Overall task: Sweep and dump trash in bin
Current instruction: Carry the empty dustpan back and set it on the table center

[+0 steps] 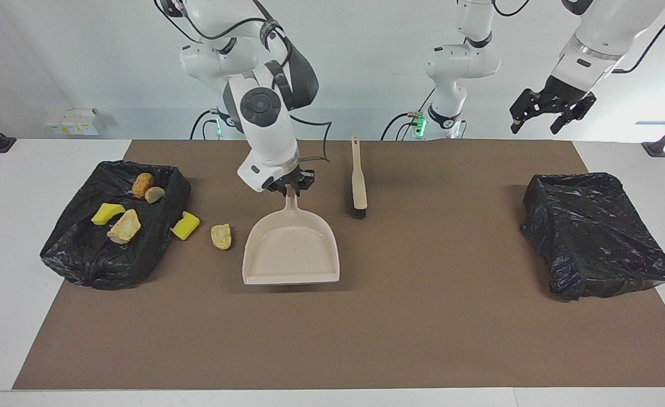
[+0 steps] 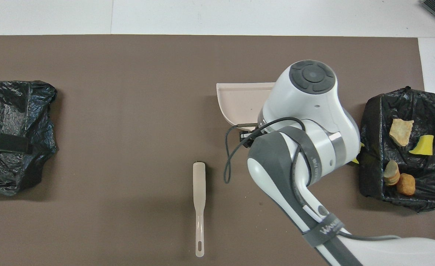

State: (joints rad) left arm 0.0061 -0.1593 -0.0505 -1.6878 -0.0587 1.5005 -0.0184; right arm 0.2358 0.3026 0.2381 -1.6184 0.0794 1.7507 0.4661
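Black bag-lined bin [image 1: 114,226] at the right arm's end holds four trash lumps [image 1: 123,226]; three more lumps [image 1: 221,236] lie on the mat beside it, hidden overhead by the arm. Right gripper [image 1: 290,186] clenches the beige dustpan [image 1: 291,249] handle. Brush [image 1: 359,181] lies mid-table. Left gripper [image 1: 552,110] hangs released above a second black bag [image 1: 595,234]; it is at the edge of the overhead view.

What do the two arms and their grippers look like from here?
Both arms are glossy white with rounded joints. The right arm has dark grey round joint caps, a dark grey band with lettering, and a loose black cable. Its gripper is black. The left gripper is black, and a black cable hangs along that arm.
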